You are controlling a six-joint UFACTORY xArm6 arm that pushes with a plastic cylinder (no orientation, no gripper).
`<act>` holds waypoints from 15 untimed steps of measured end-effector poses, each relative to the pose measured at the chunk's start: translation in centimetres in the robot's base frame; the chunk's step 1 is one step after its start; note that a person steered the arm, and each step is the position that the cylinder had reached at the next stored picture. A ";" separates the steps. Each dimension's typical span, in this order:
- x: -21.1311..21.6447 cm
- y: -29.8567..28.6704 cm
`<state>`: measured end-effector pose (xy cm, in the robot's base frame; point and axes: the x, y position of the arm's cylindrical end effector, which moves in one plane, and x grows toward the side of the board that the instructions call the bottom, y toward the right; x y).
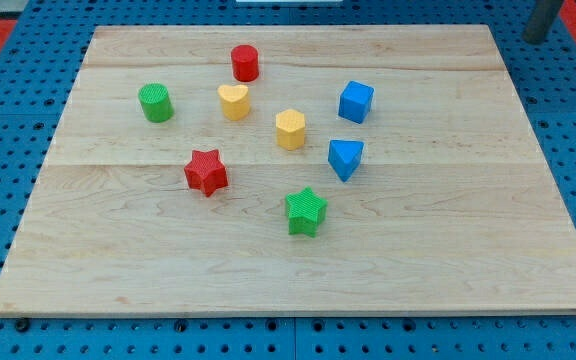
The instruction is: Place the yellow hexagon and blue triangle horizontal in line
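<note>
Nearest the view's bottom sits the green star [306, 211], then the red star [206, 171] up and to the view's left. Next comes the blue triangle [345, 158], and just above and left of it, close but apart, the yellow hexagon [290, 129]. Beyond those: the yellow heart [233, 101], the blue cube [356, 101], the green cylinder [155, 102], and farthest, the red cylinder [245, 62]. All rest on the wooden desk [468, 230].

The arm has no gripper, so there is nothing to call open or closed; only a dark rod [544, 18] shows at the view's top right corner, off the board, and I cannot tell exactly where my tip ends. It is well apart from every block.

The hexagon and triangle are already nearly side by side, the triangle slightly lower. I judge the risk is an off-centre push that spins the triangle or sends it past level (its slanted faces invite this), or a sweep in from the right that clips the blue cube.

Count: two yellow, two blue, two red, two green, eight blocks in all.
</note>
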<state>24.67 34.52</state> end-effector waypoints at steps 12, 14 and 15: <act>17.2 -43.6; 22.4 -27.8; 19.2 -26.8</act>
<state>43.87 7.71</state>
